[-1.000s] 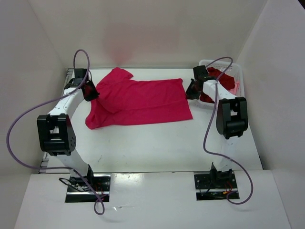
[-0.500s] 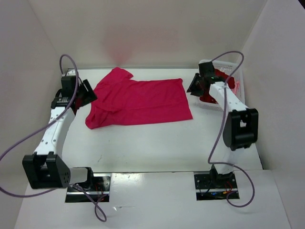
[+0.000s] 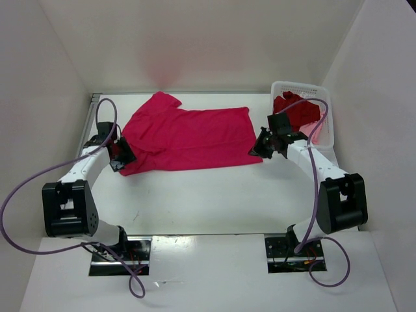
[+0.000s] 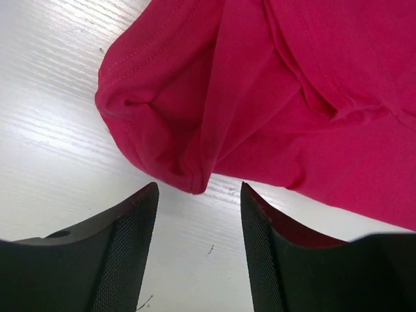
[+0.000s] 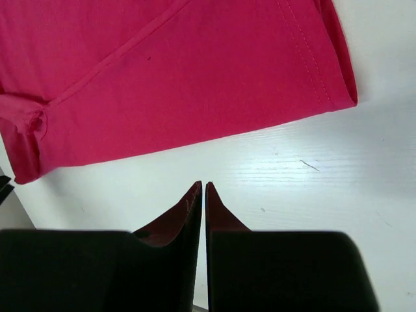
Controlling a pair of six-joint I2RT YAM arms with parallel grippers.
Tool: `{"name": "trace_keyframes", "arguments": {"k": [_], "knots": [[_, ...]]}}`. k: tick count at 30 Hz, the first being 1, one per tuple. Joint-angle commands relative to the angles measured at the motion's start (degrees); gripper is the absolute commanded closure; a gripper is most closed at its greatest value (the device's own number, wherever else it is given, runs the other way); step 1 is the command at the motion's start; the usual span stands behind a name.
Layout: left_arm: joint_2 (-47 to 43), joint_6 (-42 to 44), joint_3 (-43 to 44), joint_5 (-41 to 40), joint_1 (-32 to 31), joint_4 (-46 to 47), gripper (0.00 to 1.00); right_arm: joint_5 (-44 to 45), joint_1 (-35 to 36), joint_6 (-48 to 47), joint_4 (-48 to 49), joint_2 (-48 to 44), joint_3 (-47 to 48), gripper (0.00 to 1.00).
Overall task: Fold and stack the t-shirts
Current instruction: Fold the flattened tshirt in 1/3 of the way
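Listing what I see on the desk (image 3: 208,195) from my station:

- Crimson-magenta t-shirt (image 3: 188,136): spread flat across the far middle of the desk, collar end toward the left edge, hem toward the right. Its near-left corner is bunched into soft folds.
- Darker red t-shirt (image 3: 299,110): heaped in the white basket (image 3: 296,85) at the far right corner.
- Left gripper (image 3: 122,158): low over the desk near the left edge, at the bunched corner of the crimson-magenta t-shirt. Jaws stand wide. The fold's tip lies just off the fingertips and nothing is gripped.
- Right gripper (image 3: 259,148): at the shirt's near-right corner, over bare desk just short of the hem. Jaws are narrow, the tips all but meeting, with nothing between them.
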Motion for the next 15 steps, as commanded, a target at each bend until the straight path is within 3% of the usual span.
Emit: {"name": "trace_keyframes", "arguments": {"k": [1, 5, 10, 15], "knots": [[1.9, -2.8, -0.4, -1.2, 0.1, 2.9, 0.47, -1.2, 0.1, 0.9, 3.8, -1.8, -0.3, 0.91], [1.9, -3.3, -0.4, -1.9, 0.1, 3.6, 0.61, -1.2, 0.1, 0.9, 3.8, -1.8, -0.3, 0.89], [3.9, -2.8, -0.4, -2.5, 0.1, 3.6, 0.58, -0.6, 0.1, 1.4, 4.9, -1.3, -0.9, 0.81], [8.0, -1.7, 0.1, -4.5, 0.1, 3.6, 0.71, -0.6, 0.1, 3.8, 6.7, 1.3, -0.9, 0.76]]}}
